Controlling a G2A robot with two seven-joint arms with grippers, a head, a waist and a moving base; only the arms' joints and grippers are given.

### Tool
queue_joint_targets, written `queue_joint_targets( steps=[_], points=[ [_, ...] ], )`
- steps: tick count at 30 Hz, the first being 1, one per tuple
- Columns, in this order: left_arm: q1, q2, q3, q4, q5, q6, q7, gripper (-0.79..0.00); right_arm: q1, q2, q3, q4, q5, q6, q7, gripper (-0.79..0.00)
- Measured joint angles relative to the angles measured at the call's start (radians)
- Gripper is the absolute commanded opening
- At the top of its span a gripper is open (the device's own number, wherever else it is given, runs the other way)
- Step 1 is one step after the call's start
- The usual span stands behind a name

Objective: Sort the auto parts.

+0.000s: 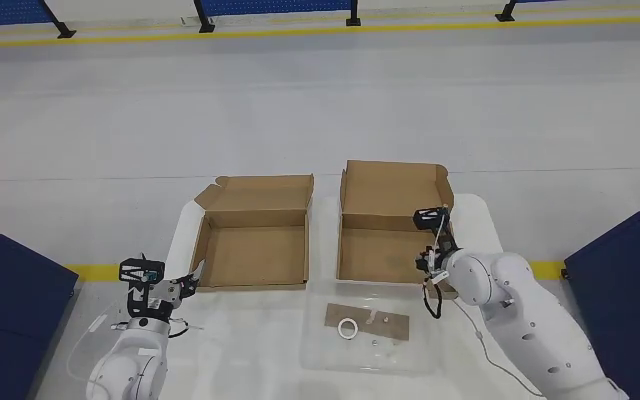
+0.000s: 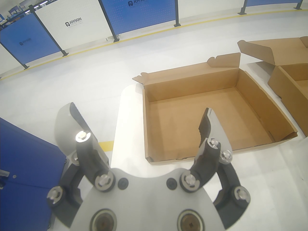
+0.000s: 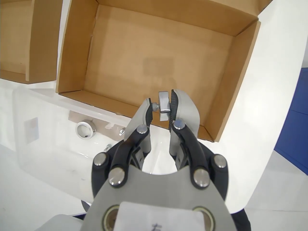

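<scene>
- Bolt (image 3: pixel 164 106): small metal piece with a broad flat head on a short stem, clamped end to end in the right claw (image 3: pixel 161 100), above the near edge of the right-hand box (image 3: pixel 156 37)
- Handling: judged stiff, light and smooth-faced; may pivot in so narrow a pinch, best gripped square on the flat head
- Left claw (image 2: pixel 139 111): spread wide, holding nothing, near the left-hand box (image 2: pixel 180 111)
- In clear tray (image 3: pixel 48 150): metal ring (image 3: pixel 85 129), two small screws (image 3: pixel 122 132)
</scene>
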Motion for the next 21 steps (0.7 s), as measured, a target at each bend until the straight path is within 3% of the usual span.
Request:
queue_joint_targets(
  steps=[6,14,21],
  points=[
    [0.0,0.0,0.0,0.0,0.0,0.0,0.0,0.0,-0.006,-0.006,-0.008,0.039,-0.02,-0.008,-0.06,-0.785],
    [0.0,0.0,0.0,0.0,0.0,0.0,0.0,0.0,0.097,-0.045,-0.08,0.206,-0.011,0.127,-0.136,-0.785],
    [0.0,0.0,0.0,0.0,0.0,0.0,0.0,0.0,0.173,-0.08,-0.156,0.355,-0.003,0.166,-0.148,-0.785]
  ],
)
